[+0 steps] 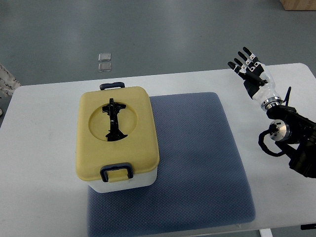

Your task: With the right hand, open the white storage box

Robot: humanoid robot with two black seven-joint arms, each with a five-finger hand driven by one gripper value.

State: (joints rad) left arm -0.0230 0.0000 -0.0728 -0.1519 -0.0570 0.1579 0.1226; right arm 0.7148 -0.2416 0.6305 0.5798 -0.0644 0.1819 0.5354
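Yellow-lidded storage box [117,140] shut on blue mat [197,158] | right hand [250,69] fingers spread, empty | no legible print

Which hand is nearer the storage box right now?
Right. The right hand hovers open over the table's far right edge, well clear of the storage box on the blue mat. The left hand is out of view.

I see my right arm [289,133] coming in from the right edge, forearm angled up and away from me. My right hand [252,74] is raised with its black fingers [245,54] spread apart, holding nothing. My left arm is out of sight.
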